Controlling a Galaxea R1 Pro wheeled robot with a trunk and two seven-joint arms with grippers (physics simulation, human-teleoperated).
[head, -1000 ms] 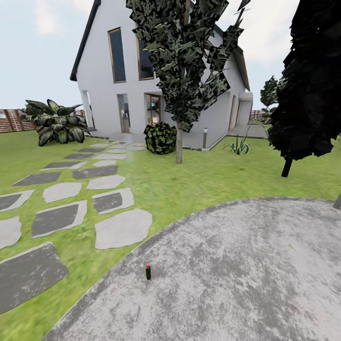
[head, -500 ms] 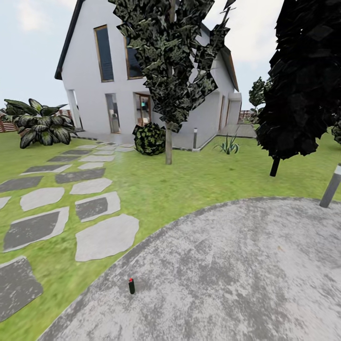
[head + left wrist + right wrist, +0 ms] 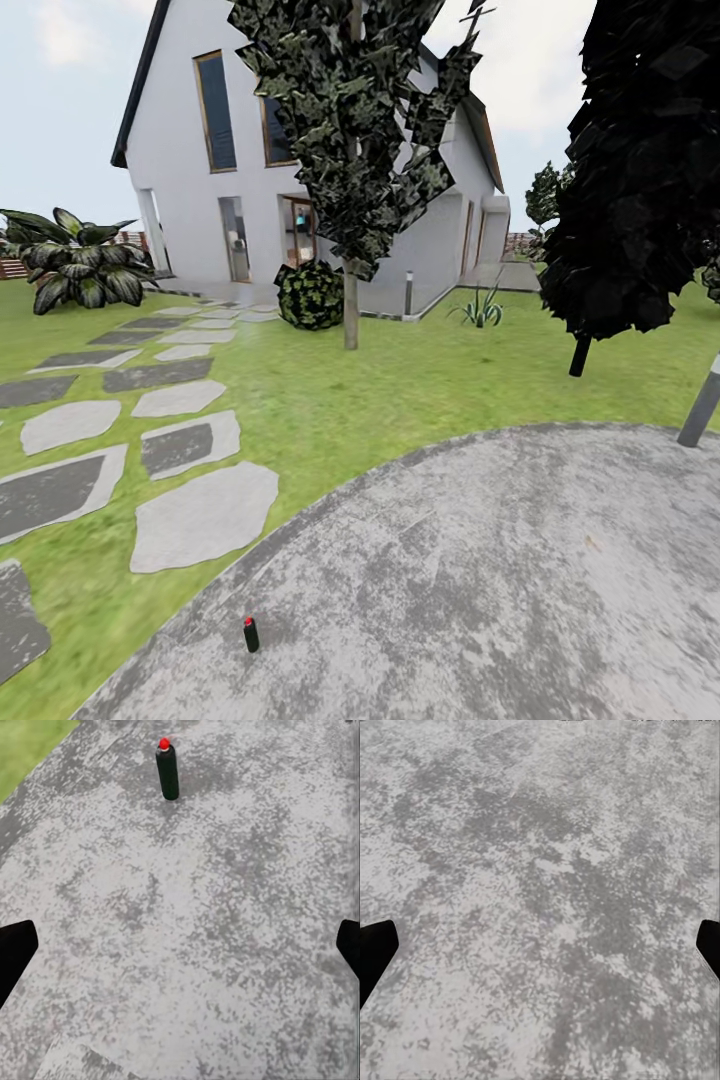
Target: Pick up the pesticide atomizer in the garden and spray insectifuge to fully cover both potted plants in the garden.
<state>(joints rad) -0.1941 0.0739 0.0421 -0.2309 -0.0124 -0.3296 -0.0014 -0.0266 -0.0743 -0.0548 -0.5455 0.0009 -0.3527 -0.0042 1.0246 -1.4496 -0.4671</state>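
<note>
The pesticide atomizer is a small dark bottle with a red tip. It stands upright on the round grey stone patio, close to the patio's left edge by the lawn. In the left wrist view the atomizer stands ahead of my left gripper, well apart from it. That gripper is open, its dark fingertips spread wide over bare stone. My right gripper is open too, over bare patio stone. The potted plants are out of view.
A grey bollard lamp stands at the patio's right edge. Stepping stones cross the lawn on the left toward the white house. Two trees and a round bush stand farther back.
The head camera has turned and advanced: the whole view shifted, the atomizer now sits lower and further left in it, and the bollard lamp has come into view on the right.
</note>
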